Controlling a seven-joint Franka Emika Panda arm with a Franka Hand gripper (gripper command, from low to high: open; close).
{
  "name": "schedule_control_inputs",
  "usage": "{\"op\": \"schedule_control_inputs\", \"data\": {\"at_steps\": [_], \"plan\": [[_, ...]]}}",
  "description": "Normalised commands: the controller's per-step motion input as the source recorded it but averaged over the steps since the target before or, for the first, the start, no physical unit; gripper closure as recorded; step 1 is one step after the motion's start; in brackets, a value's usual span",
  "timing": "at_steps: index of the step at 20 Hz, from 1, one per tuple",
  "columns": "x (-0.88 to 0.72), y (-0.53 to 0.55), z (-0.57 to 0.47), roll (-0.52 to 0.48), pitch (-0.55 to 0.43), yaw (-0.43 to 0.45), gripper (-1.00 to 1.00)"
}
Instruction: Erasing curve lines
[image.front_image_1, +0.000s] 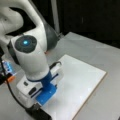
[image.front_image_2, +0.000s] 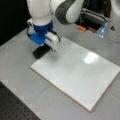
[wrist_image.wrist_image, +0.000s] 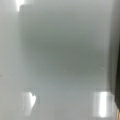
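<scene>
A white rectangular board (image.front_image_1: 80, 82) (image.front_image_2: 75, 72) with a thin brown edge lies flat on the grey table. No curve lines show on it in any view; its surface looks plain white with glare patches. The gripper (image.front_image_1: 37, 110) (image.front_image_2: 42, 50), under a blue mount (image.front_image_1: 47, 92) (image.front_image_2: 40, 35), hangs over the board's corner at a front view's left. A black camera (image.front_image_2: 40, 52) (image.front_image_1: 38, 112) sits on the gripper, held above that corner's edge. The wrist view shows only the board's white surface (wrist_image.wrist_image: 62, 62) close up, shaded in the middle.
The grey table (image.front_image_1: 100, 50) (image.front_image_2: 20, 82) surrounds the board. An orange piece (image.front_image_2: 81, 28) (image.front_image_1: 10, 78) and a pale blue item (image.front_image_2: 102, 30) lie behind the arm. A black perforated mat (image.front_image_2: 12, 110) lies at a front view's bottom left.
</scene>
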Motion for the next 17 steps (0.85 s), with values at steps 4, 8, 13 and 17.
{"op": "schedule_control_inputs", "data": {"at_steps": [4, 8, 13, 17], "plan": [[-0.12, 0.38, -0.05, -0.128, -0.045, -0.039, -1.0], [-0.14, 0.39, -0.03, -0.12, -0.047, -0.058, -1.0], [-0.17, 0.26, -0.04, -0.118, -0.053, -0.044, -1.0], [-0.19, 0.2, -0.06, -0.129, -0.061, -0.025, -1.0]]}}
